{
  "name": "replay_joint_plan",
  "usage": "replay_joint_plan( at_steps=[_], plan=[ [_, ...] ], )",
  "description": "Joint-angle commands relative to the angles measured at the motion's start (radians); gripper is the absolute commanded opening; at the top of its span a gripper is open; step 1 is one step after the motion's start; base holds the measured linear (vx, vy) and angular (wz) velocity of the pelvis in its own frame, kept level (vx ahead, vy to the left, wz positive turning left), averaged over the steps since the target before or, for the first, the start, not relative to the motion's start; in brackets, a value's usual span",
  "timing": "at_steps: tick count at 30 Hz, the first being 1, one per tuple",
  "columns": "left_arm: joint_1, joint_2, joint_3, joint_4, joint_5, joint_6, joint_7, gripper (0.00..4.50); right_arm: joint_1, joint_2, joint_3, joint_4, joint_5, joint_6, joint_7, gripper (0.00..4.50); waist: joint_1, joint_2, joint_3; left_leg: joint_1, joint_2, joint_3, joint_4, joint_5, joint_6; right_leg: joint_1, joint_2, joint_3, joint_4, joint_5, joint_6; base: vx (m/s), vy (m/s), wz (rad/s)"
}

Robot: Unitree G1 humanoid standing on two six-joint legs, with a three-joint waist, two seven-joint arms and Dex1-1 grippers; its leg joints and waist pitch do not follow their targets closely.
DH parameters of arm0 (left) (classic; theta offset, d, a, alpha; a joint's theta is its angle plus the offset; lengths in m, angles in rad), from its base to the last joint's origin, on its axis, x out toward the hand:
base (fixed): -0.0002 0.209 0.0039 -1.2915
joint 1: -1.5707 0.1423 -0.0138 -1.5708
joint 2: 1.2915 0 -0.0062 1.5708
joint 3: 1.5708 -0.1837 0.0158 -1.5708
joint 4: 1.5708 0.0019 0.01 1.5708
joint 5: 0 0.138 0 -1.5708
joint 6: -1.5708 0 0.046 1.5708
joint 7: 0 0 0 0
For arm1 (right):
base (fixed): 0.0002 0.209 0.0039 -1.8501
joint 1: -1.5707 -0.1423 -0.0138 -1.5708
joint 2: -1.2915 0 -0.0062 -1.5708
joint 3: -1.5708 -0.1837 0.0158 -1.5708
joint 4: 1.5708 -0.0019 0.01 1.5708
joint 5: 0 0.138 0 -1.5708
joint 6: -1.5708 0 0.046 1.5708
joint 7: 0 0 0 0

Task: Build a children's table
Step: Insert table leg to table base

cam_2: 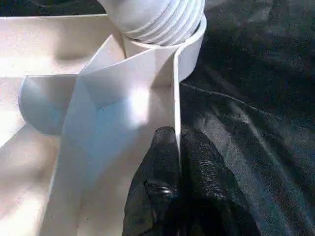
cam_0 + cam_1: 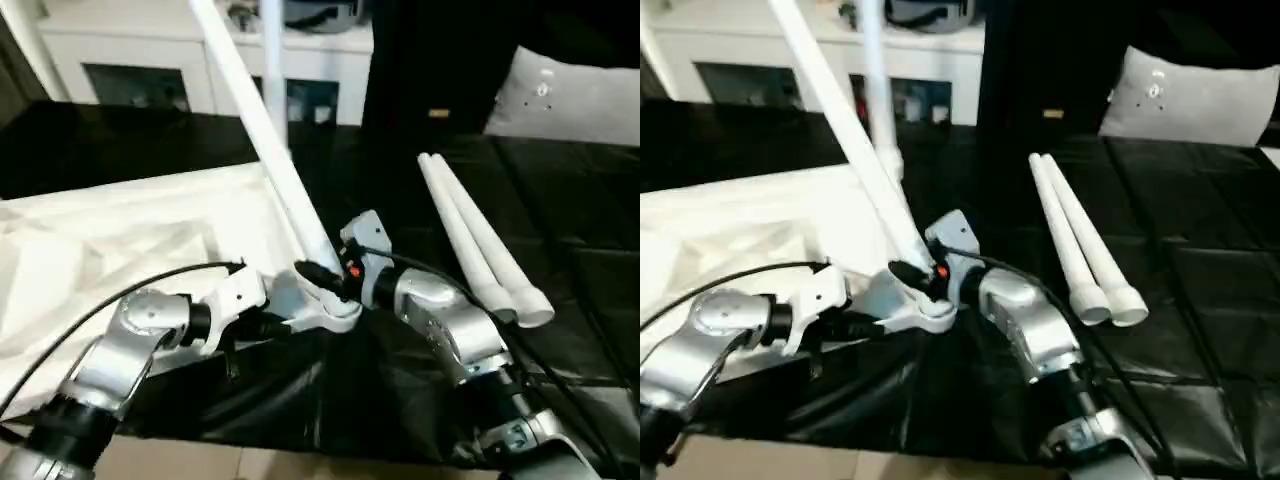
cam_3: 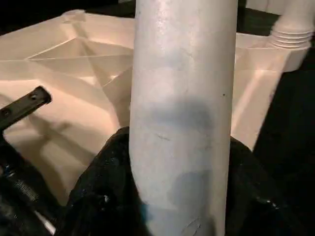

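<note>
The children's table top (image 2: 120, 240) was laid ribbed underside up at the left of the frame on the black-covered bench (image 2: 560, 300), so that its corner sockets were open to receive legs. A leg (image 2: 262, 130) was slanted from the upper left of the frame down into the near corner socket (image 1: 162, 29), its threaded end seated at the rim. It was clasped by the right claw (image 2: 325, 262), the fingers half-spread round its shaft, seemingly to guide or turn it. The top's side wall (image 1: 176, 98) was pinched by the left claw (image 1: 178, 167), fingers nearly together, probably to keep the top from shifting. Another leg (image 2: 272, 60) was standing upright at the far corner. Two spare legs (image 2: 480, 240) were lying side by side at centre right.
</note>
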Motion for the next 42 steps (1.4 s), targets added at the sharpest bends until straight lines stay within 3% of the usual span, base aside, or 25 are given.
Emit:
replay_joint_plan(
  at_steps=[1,3,5,9,14,15,16,19,20,21,23,24,27,28,29,30,31,34,36,42],
  plan=[
    [0.001,0.007,0.004,-0.047,0.006,0.033,0.004,0.00,0.036,-0.032,-0.030,0.105,-0.049,0.024,-0.061,1.90,0.002,0.015,-0.029,0.002,0.056,-0.018,-0.068,-0.131,0.006,0.024,-0.078,0.051,-0.069,0.113,-0.215,0.000,0.000,0.00],
    [0.001,0.007,0.002,-0.057,0.008,0.047,0.016,0.00,0.037,-0.030,-0.034,0.102,-0.043,0.014,-0.064,1.90,0.001,0.015,-0.028,0.005,0.057,-0.018,-0.070,-0.162,-0.002,0.024,-0.079,0.052,-0.072,0.061,-0.213,0.000,0.000,0.00],
    [-0.016,0.004,-0.013,-0.034,0.034,-0.002,0.037,0.00,0.047,-0.027,-0.060,0.077,-0.014,-0.021,-0.055,1.90,0.001,0.017,-0.026,0.005,0.058,-0.019,-0.071,-0.186,-0.007,0.023,-0.080,0.054,-0.077,0.026,-0.207,0.000,0.000,0.00],
    [-0.050,0.011,-0.040,0.044,0.101,-0.144,0.074,0.00,0.065,-0.014,-0.119,0.020,0.047,-0.059,-0.040,1.90,0.009,0.017,-0.029,0.006,0.058,-0.018,-0.067,-0.169,-0.001,0.023,-0.080,0.056,-0.076,0.053,-0.199,0.000,0.000,0.00],
    [-0.088,-0.005,-0.025,0.107,0.107,-0.195,0.117,0.00,0.084,-0.011,-0.175,-0.047,0.113,-0.117,-0.009,1.90,0.018,0.014,-0.037,0.000,0.055,-0.018,-0.057,-0.072,0.009,0.033,-0.078,0.052,-0.056,0.217,-0.206,0.000,0.000,0.00],
    [-0.100,-0.019,-0.002,0.112,0.074,-0.185,0.108,0.43,0.089,-0.011,-0.195,-0.071,0.136,-0.127,-0.003,1.90,0.020,0.015,-0.039,0.001,0.052,-0.016,-0.052,-0.045,0.018,0.033,-0.077,0.053,-0.052,0.267,-0.204,0.000,0.000,0.00],
    [-0.110,-0.034,0.030,0.090,0.018,-0.165,0.082,0.54,0.091,-0.013,-0.215,-0.096,0.159,-0.139,0.004,1.90,0.020,0.011,-0.047,-0.006,0.049,-0.018,-0.045,0.007,0.028,0.041,-0.076,0.052,-0.041,0.353,-0.208,0.000,0.000,0.00],
    [-0.127,-0.053,0.071,0.055,-0.061,-0.137,0.053,0.73,0.089,-0.016,-0.234,-0.120,0.183,-0.153,0.015,1.90,0.021,0.010,-0.052,-0.012,0.046,-0.016,-0.035,0.072,0.062,0.036,-0.068,0.044,-0.027,0.493,-0.235,0.000,0.000,0.00],
    [-0.131,-0.055,0.077,0.050,-0.073,-0.134,0.050,0.89,0.088,-0.016,-0.235,-0.123,0.186,-0.155,0.017,1.90,0.020,0.010,-0.050,-0.012,0.046,-0.015,-0.034,0.063,0.065,0.034,-0.068,0.044,-0.028,0.485,-0.240,0.000,0.000,0.00],
    [-0.164,-0.081,0.108,0.029,-0.138,-0.108,0.052,0.98,0.080,-0.016,-0.232,-0.135,0.192,-0.157,0.027,1.90,0.019,0.008,-0.048,-0.011,0.046,-0.012,-0.035,0.035,0.071,0.032,-0.069,0.044,-0.031,0.448,-0.249,0.000,0.000,0.00],
    [-0.188,-0.099,0.122,0.024,-0.163,-0.093,0.065,1.06,0.075,-0.014,-0.227,-0.141,0.193,-0.156,0.030,1.90,0.020,0.004,-0.046,-0.011,0.047,-0.010,-0.035,0.019,0.077,0.033,-0.073,0.046,-0.033,0.401,-0.263,0.000,0.000,0.00],
    [-0.207,-0.114,0.132,0.026,-0.174,-0.080,0.081,1.33,0.070,-0.013,-0.223,-0.145,0.192,-0.155,0.032,1.90,0.020,0.002,-0.044,-0.012,0.048,-0.010,-0.035,0.017,0.082,0.034,-0.074,0.046,-0.035,0.373,-0.266,0.000,0.000,0.00],
    [-0.293,-0.169,0.153,0.090,-0.125,-0.043,0.215,1.41,0.063,-0.010,-0.204,-0.155,0.186,-0.151,0.042,1.90,0.020,0.002,-0.044,-0.011,0.051,-0.012,-0.033,0.015,0.090,0.034,-0.076,0.046,-0.037,0.327,-0.260,0.000,0.000,0.00],
    [-0.317,-0.186,0.161,0.110,-0.110,-0.043,0.257,1.41,0.062,-0.009,-0.199,-0.156,0.183,-0.150,0.044,1.90,0.020,-0.003,-0.044,-0.012,0.050,-0.011,-0.033,0.018,0.092,0.035,-0.074,0.046,-0.039,0.317,-0.252,0.000,0.000,0.00],
    [-0.409,-0.254,0.194,0.181,-0.061,-0.044,0.423,1.41,0.057,-0.008,-0.178,-0.154,0.163,-0.150,0.043,1.90,0.019,-0.002,-0.043,-0.011,0.051,-0.009,-0.032,0.010,0.090,0.034,-0.073,0.046,-0.040,0.314,-0.251,0.000,0.000,0.00],
    [-0.442,-0.281,0.207,0.199,-0.053,-0.045,0.481,1.44,0.054,-0.007,-0.170,-0.149,0.149,-0.152,0.036,1.90,0.023,0.002,-0.049,-0.004,0.054,-0.012,-0.028,0.010,0.088,0.035,-0.077,0.045,-0.039,0.324,-0.256,0.000,0.000,0.00],
    [-0.462,-0.302,0.217,0.204,-0.061,-0.033,0.508,1.44,0.051,-0.007,-0.165,-0.143,0.139,-0.152,0.030,1.90,0.023,-0.001,-0.050,-0.014,0.054,-0.015,-0.027,0.033,0.091,0.039,-0.080,0.043,-0.035,0.346,-0.261,0.000,0.000,0.00],
    [-0.480,-0.333,0.213,0.152,-0.120,0.019,0.472,1.75,0.046,-0.009,-0.157,-0.123,0.114,-0.161,0.012,1.90,0.026,-0.004,-0.047,-0.017,0.054,-0.016,-0.027,0.042,0.092,0.035,-0.081,0.041,-0.033,0.350,-0.270,0.000,0.000,0.00],
    [-0.475,-0.350,0.171,0.048,-0.180,0.062,0.394,1.76,0.043,-0.012,-0.155,-0.109,0.098,-0.165,-0.001,1.90,0.028,-0.001,-0.046,-0.016,0.054,-0.014,-0.026,0.027,0.088,0.033,-0.082,0.043,-0.035,0.320,-0.277,0.000,0.000,0.00],
    [-0.419,-0.371,0.061,-0.133,-0.239,0.096,0.295,2.35,0.028,-0.021,-0.169,-0.074,0.071,-0.173,-0.048,1.90,0.031,-0.001,-0.043,-0.017,0.056,-0.010,-0.027,-0.007,0.081,0.030,-0.080,0.044,-0.040,0.267,-0.275,0.000,0.000,0.00]
  ],
)
